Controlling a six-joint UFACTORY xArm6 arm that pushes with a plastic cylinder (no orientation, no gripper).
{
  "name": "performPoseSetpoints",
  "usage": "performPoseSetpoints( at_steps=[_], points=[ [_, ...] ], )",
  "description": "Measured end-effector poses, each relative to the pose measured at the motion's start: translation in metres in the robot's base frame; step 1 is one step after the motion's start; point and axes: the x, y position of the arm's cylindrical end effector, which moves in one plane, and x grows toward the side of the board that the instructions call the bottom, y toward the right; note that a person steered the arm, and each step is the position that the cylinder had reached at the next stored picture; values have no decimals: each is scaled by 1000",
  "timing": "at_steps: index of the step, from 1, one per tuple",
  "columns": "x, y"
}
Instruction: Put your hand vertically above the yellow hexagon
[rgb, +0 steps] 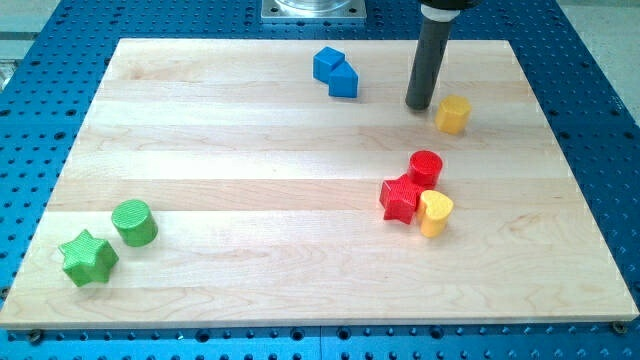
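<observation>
The yellow hexagon (453, 114) sits on the wooden board (250, 190) at the view's upper right. My tip (419, 105) is the lower end of the dark rod that comes down from the view's top. It stands just left of the yellow hexagon, with a small gap between them. It touches no block.
Two blue blocks (335, 72) sit together at the top centre. A red cylinder (426, 167), a red star (401, 198) and a yellow heart (435, 212) cluster at the right centre. A green cylinder (133, 222) and a green star (87, 257) sit at the lower left.
</observation>
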Motion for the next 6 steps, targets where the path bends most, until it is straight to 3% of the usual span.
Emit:
performPoseSetpoints(
  at_steps=[1, 2, 3, 6],
  points=[
    [-20, 0],
    [-80, 0],
    [-114, 6],
    [-110, 58]
  ],
)
